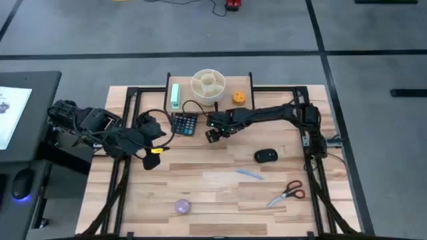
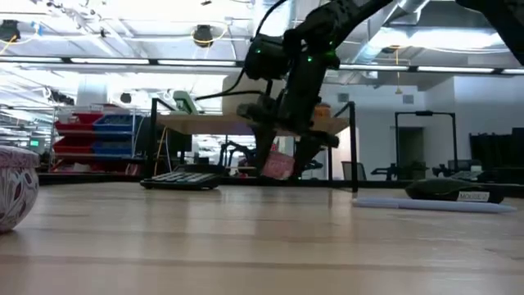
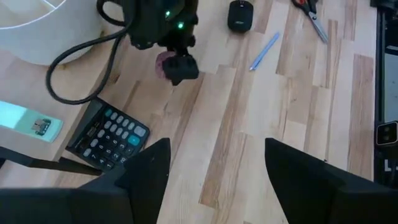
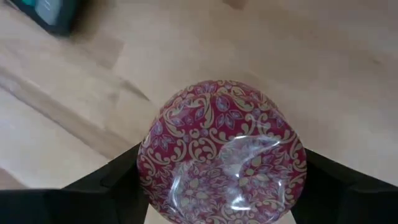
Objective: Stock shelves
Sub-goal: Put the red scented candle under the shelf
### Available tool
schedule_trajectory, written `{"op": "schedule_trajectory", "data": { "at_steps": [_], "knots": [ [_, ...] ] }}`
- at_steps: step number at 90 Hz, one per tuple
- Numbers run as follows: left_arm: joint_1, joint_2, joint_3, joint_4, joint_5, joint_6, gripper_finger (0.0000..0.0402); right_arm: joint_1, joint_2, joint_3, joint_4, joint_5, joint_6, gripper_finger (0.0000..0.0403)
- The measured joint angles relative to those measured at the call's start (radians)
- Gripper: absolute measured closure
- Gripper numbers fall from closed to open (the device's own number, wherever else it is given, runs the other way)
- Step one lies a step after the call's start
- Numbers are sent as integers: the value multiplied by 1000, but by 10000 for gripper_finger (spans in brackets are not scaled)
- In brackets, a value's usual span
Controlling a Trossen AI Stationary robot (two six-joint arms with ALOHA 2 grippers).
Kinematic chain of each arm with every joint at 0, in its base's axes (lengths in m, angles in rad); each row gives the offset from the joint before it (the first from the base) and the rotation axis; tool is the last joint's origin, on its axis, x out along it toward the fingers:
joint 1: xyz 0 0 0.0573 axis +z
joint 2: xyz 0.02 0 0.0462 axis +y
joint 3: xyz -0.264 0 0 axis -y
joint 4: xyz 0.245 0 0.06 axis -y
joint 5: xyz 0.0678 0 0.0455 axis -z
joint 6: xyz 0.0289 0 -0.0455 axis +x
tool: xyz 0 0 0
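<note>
Shelves (image 1: 243, 85) stand at the table's (image 1: 220, 207) far edge. Just before them our right gripper (image 1: 212, 135) pinches a red patterned ball (image 4: 222, 152) above bare wood beside the calculator (image 1: 185, 124) — our left gripper (image 3: 214, 168) gapes, empty.

Calculator (image 1: 185, 124) near bench (image 1: 220, 213) back edge, left of centre. Computer mouse (image 1: 265, 156) toward right edge. Blue pen (image 1: 249, 174) mid-bench. Scissors (image 1: 288, 194) near front right corner. Purple patterned ball (image 1: 183, 206) near front edge.
</note>
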Motion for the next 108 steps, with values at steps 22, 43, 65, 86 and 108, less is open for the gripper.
{"op": "schedule_trajectory", "data": {
  "at_steps": [22, 43, 65, 86, 108],
  "knots": [
    [0, 0, 0, 1, 0, -12, 164, 0, -1, 1, 24, 61, 67, 111],
    [0, 0, 0, 1, 0, -15, 164, 3, -3, 1, -26, 88, 88, 14],
    [0, 0, 0, 1, 0, -15, 164, 27, -46, 0, -131, 136, 104, 48],
    [0, 0, 0, 2, 0, -15, 164, 104, -124, 1, -142, 156, 79, 76],
    [0, 0, 0, 2, 0, -15, 164, 185, -31, 2, 97, 124, 72, 146]
  ]
}}
